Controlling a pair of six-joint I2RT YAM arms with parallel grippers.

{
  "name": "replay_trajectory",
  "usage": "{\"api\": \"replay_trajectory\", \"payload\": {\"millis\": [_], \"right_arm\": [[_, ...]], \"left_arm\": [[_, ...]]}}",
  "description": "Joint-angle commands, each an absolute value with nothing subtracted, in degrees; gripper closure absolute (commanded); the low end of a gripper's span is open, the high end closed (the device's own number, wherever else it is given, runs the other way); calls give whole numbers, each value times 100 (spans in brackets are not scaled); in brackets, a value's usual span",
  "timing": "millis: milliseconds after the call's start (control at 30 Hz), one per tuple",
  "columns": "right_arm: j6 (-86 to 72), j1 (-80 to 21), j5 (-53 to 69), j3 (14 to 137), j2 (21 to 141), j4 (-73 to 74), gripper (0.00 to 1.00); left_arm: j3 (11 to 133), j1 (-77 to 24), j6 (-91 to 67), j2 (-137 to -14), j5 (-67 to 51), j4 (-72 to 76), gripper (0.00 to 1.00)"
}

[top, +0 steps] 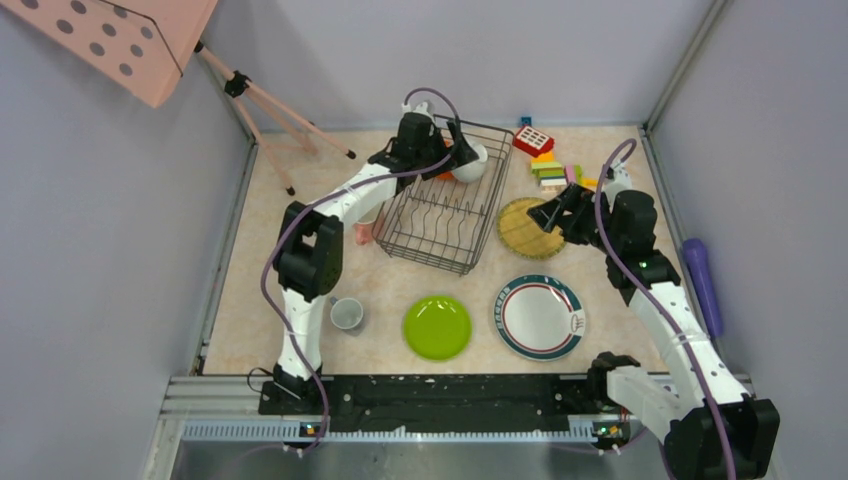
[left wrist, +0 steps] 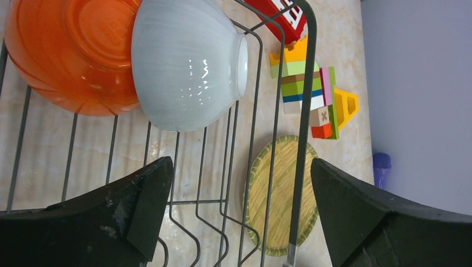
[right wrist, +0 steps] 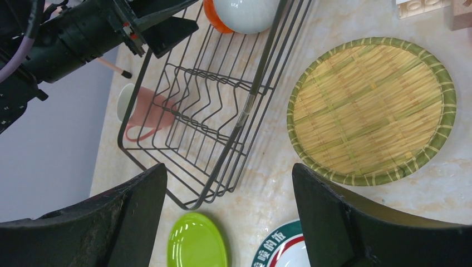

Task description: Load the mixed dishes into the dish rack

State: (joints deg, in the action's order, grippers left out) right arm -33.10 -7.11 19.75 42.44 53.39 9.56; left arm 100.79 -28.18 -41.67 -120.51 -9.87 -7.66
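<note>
The dish rack (top: 440,225) stands at the back of the table, with an orange bowl (left wrist: 67,50) and a whitish bowl (left wrist: 189,61) lying on their sides in its far end. My left gripper (top: 462,148) hovers over that end, open and empty, a short way back from the whitish bowl. The straw mat (top: 522,232) lies right of the rack, and my right gripper (top: 545,217) hangs open above its right side. A pink cup (top: 365,232) sits against the rack's left side. Nearer the front sit a whitish cup (top: 347,314), the lime-green plate (top: 437,327) and the white rimmed plate (top: 539,316).
Colourful toy blocks (top: 550,172) and a red block (top: 533,140) lie at the back right, beyond the mat. A purple object (top: 700,280) rests along the right wall. A pink tripod stand (top: 270,110) leans at the back left.
</note>
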Motion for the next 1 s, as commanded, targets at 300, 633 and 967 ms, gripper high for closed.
{"api": "replay_trajectory", "payload": {"millis": [300, 633, 967], "right_arm": [[-3154, -755, 1925, 4413, 5216, 864, 18], [-3127, -751, 1942, 4403, 5278, 758, 18], [-3043, -751, 1908, 4412, 5315, 773, 18]], "left_arm": [[10296, -2824, -5252, -12492, -58, -218, 1], [10582, -2829, -5335, -12793, 299, -253, 1], [11003, -2903, -5226, -13210, 261, -281, 1]]}}
